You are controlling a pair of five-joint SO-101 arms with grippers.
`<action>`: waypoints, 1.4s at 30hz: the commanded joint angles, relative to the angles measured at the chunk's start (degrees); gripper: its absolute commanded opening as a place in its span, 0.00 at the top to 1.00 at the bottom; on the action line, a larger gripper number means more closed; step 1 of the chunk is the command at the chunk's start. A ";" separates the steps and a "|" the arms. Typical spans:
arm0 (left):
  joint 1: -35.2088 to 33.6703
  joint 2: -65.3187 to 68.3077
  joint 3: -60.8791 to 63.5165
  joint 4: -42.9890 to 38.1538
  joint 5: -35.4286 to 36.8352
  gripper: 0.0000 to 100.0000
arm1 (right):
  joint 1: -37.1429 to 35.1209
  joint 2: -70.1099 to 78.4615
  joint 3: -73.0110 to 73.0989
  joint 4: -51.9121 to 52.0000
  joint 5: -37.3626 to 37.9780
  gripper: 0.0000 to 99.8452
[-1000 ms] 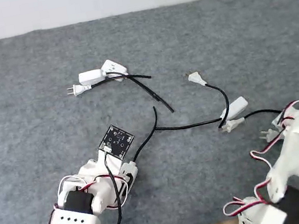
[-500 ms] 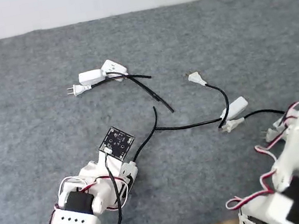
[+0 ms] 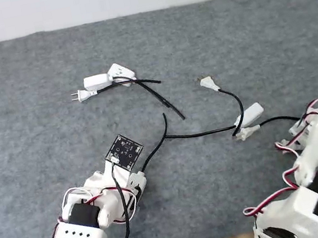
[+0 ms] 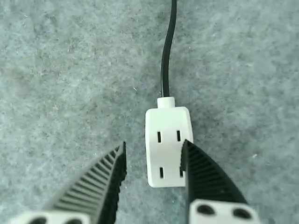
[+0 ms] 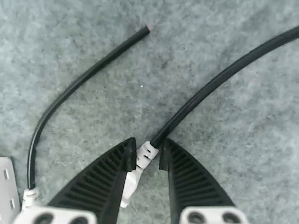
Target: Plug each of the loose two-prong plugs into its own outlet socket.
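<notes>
Plug [image 5: 144, 156] not yet clamped in our right claw [image 5: 147, 145], we are poising the left claw [image 4: 154, 145], spread apart, over the outlet socket [image 4: 167, 126], likely gripping it next.

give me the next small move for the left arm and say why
Probably a small sideways shift toward the outlet socket before closing. The left gripper is open, but the socket lies off centre, with one edge tucked under one finger rather than midway between the two, so closing now would likely catch it crookedly.
</notes>
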 commanded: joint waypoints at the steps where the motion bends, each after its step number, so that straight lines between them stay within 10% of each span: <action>1: 0.00 -0.79 -0.75 0.53 -0.44 0.82 | -1.27 -0.48 -2.11 1.45 -0.26 0.91; 42: 0.00 -0.79 -0.66 0.53 -0.44 0.82 | -6.90 -0.48 -4.40 -1.63 2.11 0.90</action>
